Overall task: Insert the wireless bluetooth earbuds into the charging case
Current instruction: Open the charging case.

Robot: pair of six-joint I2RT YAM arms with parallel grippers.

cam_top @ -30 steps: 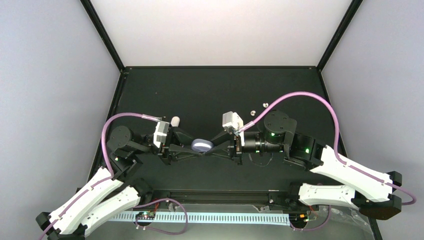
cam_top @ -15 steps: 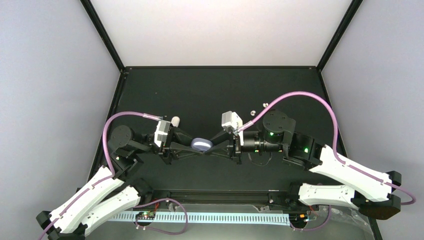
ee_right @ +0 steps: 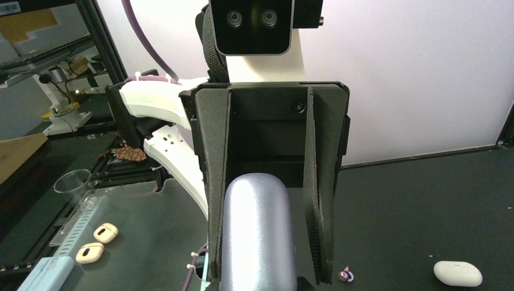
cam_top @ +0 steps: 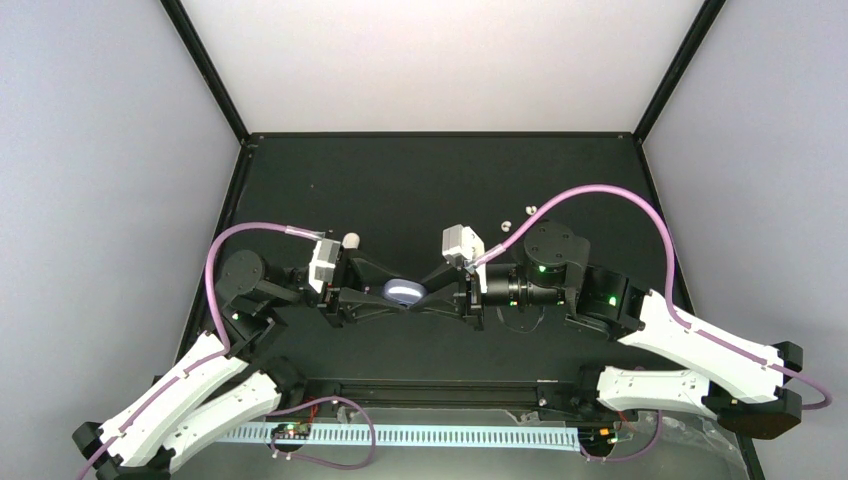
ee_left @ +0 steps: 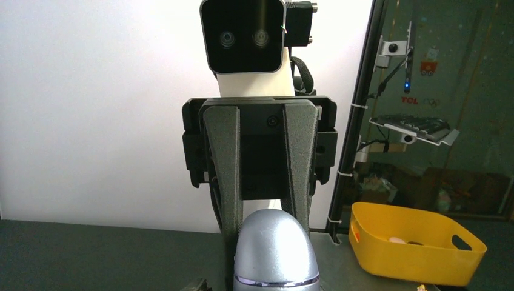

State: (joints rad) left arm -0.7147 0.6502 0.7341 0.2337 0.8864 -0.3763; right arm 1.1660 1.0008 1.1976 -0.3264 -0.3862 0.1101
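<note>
White charging case (cam_top: 350, 241): a small white pebble on the black worktop (cam_top: 420, 170), left of and behind the lavender charging case (cam_top: 403, 291), apart from it.
Left arm: folded at the elbow, left of the lavender charging case. Its wrist runs level and rightward to that case.
Left gripper (cam_top: 392, 298): set about the left end of the lavender charging case. From the right wrist we see one finger against it and a gap at the other, so we read the jaws as parted, slack around it.
Lavender charging case: glossy silver-lavender and rounded like a capsule, lying between the two grippers. A thin pale seam rings it in the left wrist view.
Hard to make out: both its ends sit behind fingers, and we cannot tell whether its lid is fully down.
Right gripper (cam_top: 418, 296): narrow, with both fingers pressed on the right end of the lavender charging case.
Right arm: stretched leftward to that case, wrist level.
White earbuds (cam_top: 506, 224): two pale specks on the worktop, right of and behind the lavender charging case, near each other.
Purple earbud (ee_right: 345, 275): we make out only one, tiny, on the worktop beside that case.
</note>
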